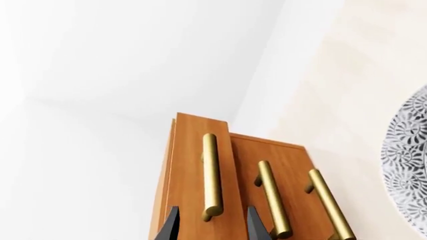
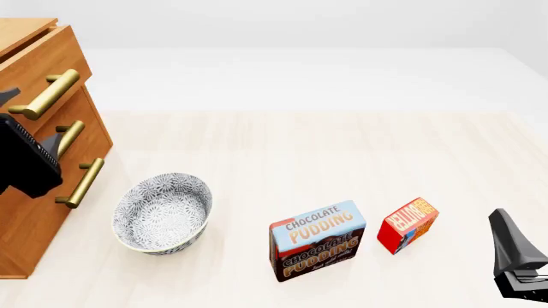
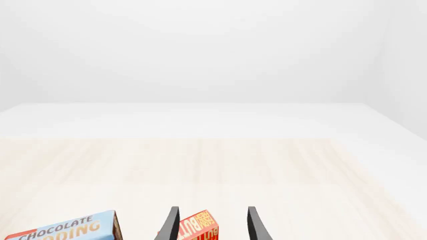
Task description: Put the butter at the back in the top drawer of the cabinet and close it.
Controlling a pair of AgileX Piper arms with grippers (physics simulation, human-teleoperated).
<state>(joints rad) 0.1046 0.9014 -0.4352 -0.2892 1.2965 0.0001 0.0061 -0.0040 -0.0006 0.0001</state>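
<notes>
The butter [image 2: 409,224], a small red box with an orange label, lies on the table at the front right, and its top edge shows in the right wrist view [image 3: 199,227]. My right gripper [image 2: 511,242] is to its right, off the box; its fingers are open. At the left stands the wooden cabinet [image 2: 25,218]. Its top drawer [image 2: 38,61] sticks out slightly beyond the two lower ones. My left gripper [image 1: 212,226] is open, with the end of the top drawer's brass handle [image 1: 211,175] between its fingers.
A patterned grey bowl [image 2: 163,212] sits just right of the cabinet. A blue-and-brown chocolate pudding box [image 2: 317,240] stands left of the butter. Two lower drawers with brass handles [image 2: 81,183] are shut.
</notes>
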